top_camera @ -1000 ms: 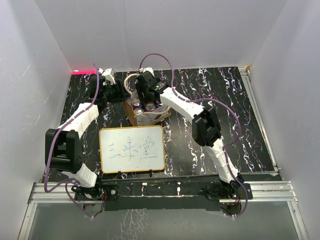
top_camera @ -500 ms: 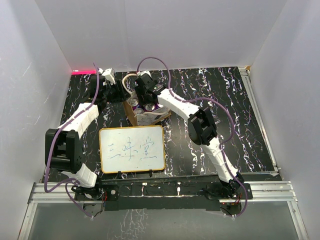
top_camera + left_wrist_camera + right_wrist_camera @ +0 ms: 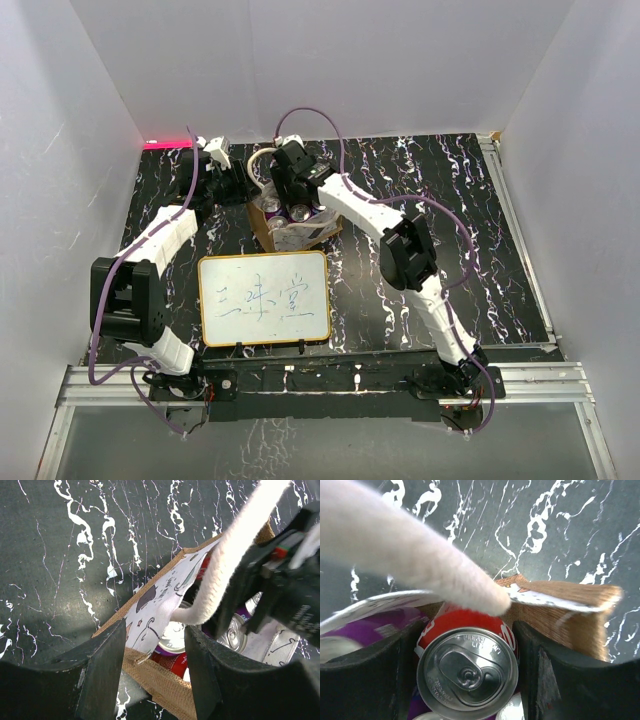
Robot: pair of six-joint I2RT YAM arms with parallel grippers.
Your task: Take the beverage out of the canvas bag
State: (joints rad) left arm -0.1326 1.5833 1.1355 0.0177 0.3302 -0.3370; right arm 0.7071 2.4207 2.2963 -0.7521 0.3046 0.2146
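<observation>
The canvas bag (image 3: 303, 233) stands at the back middle of the table, with several cans inside. My right gripper (image 3: 289, 194) reaches down into it. In the right wrist view its fingers (image 3: 540, 675) sit tight on both sides of a red can (image 3: 465, 672), which stands upright in the bag under a cream handle (image 3: 410, 560). My left gripper (image 3: 250, 192) is at the bag's left corner. In the left wrist view its jaws (image 3: 155, 630) straddle the bag's burlap wall (image 3: 165, 685), one finger outside and one inside. A purple can (image 3: 235, 632) shows inside.
An orange-framed whiteboard (image 3: 265, 298) stands just in front of the bag. White walls close in the table on the left, back and right. A red light strip (image 3: 165, 143) glows at the back left corner.
My right wrist has shifted slightly left and back over the bag. The left arm and the bag have stayed still.
</observation>
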